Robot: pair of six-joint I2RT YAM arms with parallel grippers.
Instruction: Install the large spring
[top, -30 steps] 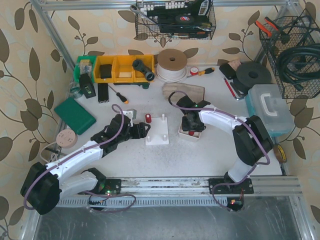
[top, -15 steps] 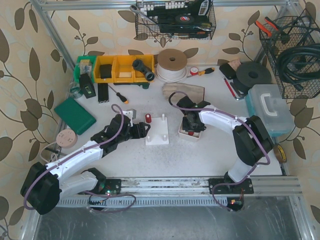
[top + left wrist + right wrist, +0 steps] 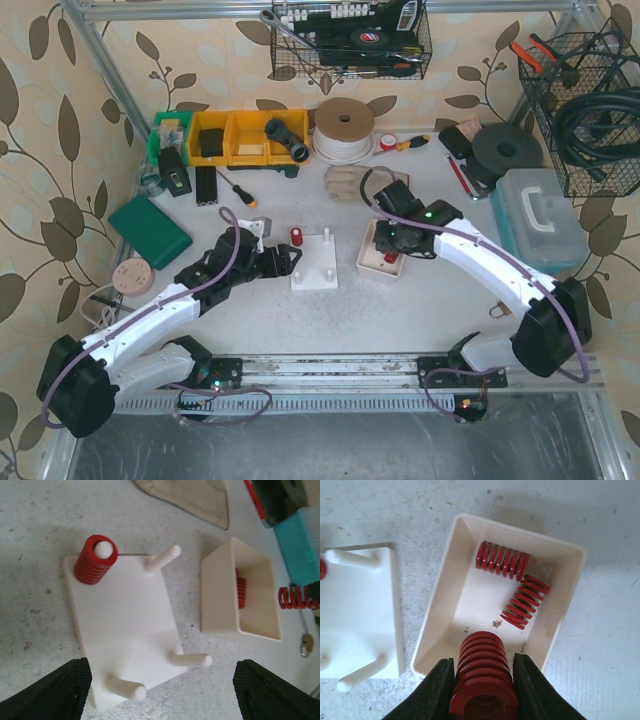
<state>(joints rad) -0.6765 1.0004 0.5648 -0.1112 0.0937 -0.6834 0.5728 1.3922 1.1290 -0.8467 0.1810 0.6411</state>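
My right gripper (image 3: 483, 676) is shut on the large spring (image 3: 484, 677), a thick red coil held between both black fingers (image 3: 439, 687) just above the near end of the cream tray (image 3: 439, 600). Two thinner red springs (image 3: 502, 560) lie in that tray. The white peg board (image 3: 120, 625) stands left of the tray (image 3: 217, 600). A red spring (image 3: 95, 560) sits on its far-left peg; the three other pegs are bare. My left gripper (image 3: 162, 692) is open at the board's near edge, one finger (image 3: 60, 690) to each side. From above, the right gripper (image 3: 395, 240) hangs over the tray (image 3: 372, 262).
A beige glove (image 3: 350, 180) lies behind the board. A teal box (image 3: 540, 215) stands at the right. Yellow bins (image 3: 235, 135) and a tape roll (image 3: 345, 125) line the back. A green pad (image 3: 150, 230) lies at the left.
The right jaws have closed on the large spring in the tray and lifted it a little, and the right arm has swung outward. The left jaws have widened slightly.
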